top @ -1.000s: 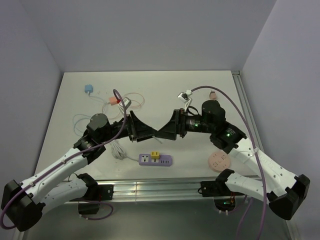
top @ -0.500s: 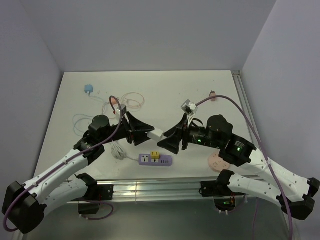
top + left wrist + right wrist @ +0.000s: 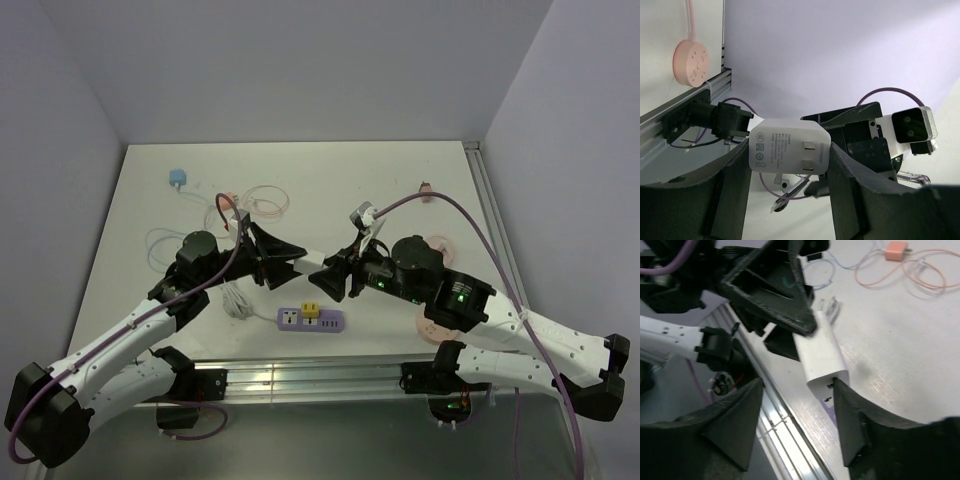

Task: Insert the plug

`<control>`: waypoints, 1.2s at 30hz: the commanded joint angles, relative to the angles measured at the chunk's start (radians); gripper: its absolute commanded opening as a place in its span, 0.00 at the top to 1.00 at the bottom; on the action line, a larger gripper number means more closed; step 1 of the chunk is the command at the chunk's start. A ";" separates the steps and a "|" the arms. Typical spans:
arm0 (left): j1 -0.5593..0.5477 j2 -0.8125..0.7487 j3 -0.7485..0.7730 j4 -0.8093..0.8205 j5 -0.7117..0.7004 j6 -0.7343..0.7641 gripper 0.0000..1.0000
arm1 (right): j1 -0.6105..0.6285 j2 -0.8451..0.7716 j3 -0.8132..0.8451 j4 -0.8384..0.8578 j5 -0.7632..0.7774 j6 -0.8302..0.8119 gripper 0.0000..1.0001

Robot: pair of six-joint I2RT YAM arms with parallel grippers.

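A white plug (image 3: 313, 267) hangs above the table. My left gripper (image 3: 298, 262) is shut on it. In the left wrist view the plug (image 3: 789, 152) sits crosswise between the fingers (image 3: 735, 185) of the left gripper (image 3: 789, 159), its two metal prongs facing the camera. My right gripper (image 3: 326, 279) faces it from the right, open. In the right wrist view the plug's free end (image 3: 824, 365) lies inside the right gripper (image 3: 797, 385), against the right-hand finger (image 3: 852, 415) and well apart from the other. The purple power strip (image 3: 311, 320) lies on the table below.
A yellow adapter (image 3: 310, 309) sits in the strip. A pink round socket (image 3: 437, 322) lies at the right. A blue plug (image 3: 177, 179), an orange plug (image 3: 222, 200) and looped cables (image 3: 262, 200) lie at the back left. A metal rail (image 3: 300, 375) runs along the near edge.
My right gripper is at the plug's free end and its jaws have narrowed around it. The left gripper still holds the plug, shifted a little.
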State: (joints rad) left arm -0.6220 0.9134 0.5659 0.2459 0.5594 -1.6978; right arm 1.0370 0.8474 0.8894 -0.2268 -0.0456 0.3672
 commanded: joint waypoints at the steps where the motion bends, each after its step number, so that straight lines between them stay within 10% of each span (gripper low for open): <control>1: -0.007 -0.019 0.012 0.104 0.051 -0.023 1.00 | 0.017 0.035 0.026 -0.015 0.125 -0.045 0.37; 25: -0.007 -0.056 -0.006 0.159 0.094 -0.048 1.00 | 0.037 0.047 -0.009 0.142 0.069 -0.122 0.43; 28: -0.007 -0.057 -0.011 0.158 0.103 -0.046 1.00 | 0.037 0.047 -0.018 0.170 0.050 -0.123 0.63; 30: -0.007 -0.061 -0.017 0.156 0.105 -0.040 1.00 | 0.037 0.053 -0.017 0.167 0.024 -0.116 0.95; 33: -0.007 -0.050 -0.024 0.136 0.100 -0.004 1.00 | 0.037 0.070 0.008 0.121 0.000 -0.085 1.00; 36: -0.001 -0.041 -0.009 0.026 0.079 0.094 0.68 | 0.037 0.070 0.036 0.068 -0.030 -0.024 1.00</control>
State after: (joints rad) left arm -0.6174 0.8803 0.5381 0.2844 0.6167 -1.7153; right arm 1.0691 0.9062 0.8738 -0.1734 -0.0090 0.2485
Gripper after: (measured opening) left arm 0.593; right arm 0.460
